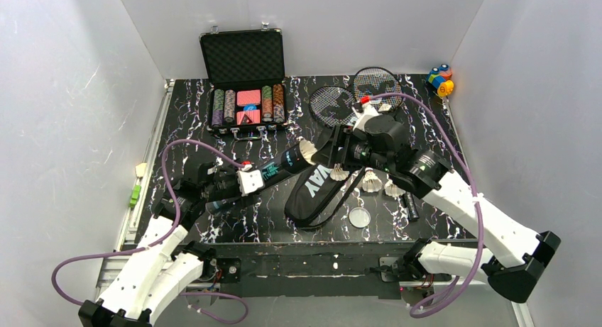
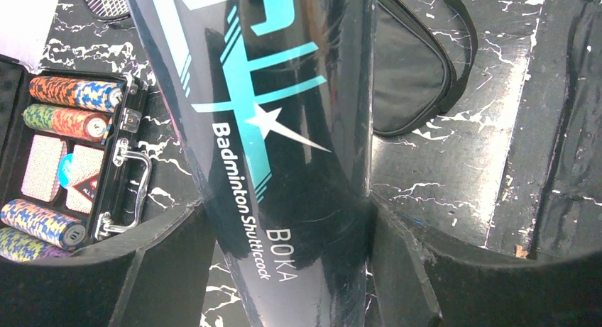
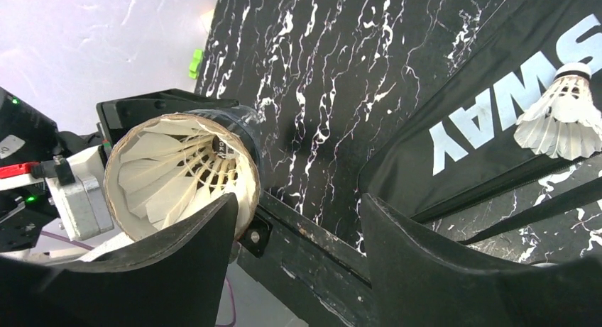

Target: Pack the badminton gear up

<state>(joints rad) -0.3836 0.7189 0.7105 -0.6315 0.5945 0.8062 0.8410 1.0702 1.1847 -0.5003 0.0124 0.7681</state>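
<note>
My left gripper [image 1: 257, 175] is shut on the long black tube with teal print [image 1: 284, 164] and holds it tilted above the table; the left wrist view shows the tube [image 2: 284, 128] clamped between the fingers [image 2: 405, 270]. Its open end faces my right gripper [image 1: 329, 152], which is open and empty [image 3: 298, 213]. A white shuttlecock [image 3: 170, 178] sits inside the tube mouth. Three shuttlecocks [image 1: 370, 180] lie by the black CROSSWAY bag [image 1: 316, 192], one of them on the bag [image 3: 561, 114]. Two rackets [image 1: 334, 103] lie at the back.
An open case of poker chips [image 1: 245, 103] stands at the back left, also in the left wrist view [image 2: 64, 164]. Toy blocks [image 1: 440, 79] sit at the back right corner. A clear round lid [image 1: 359, 216] and a small black cylinder [image 1: 410, 205] lie near the front.
</note>
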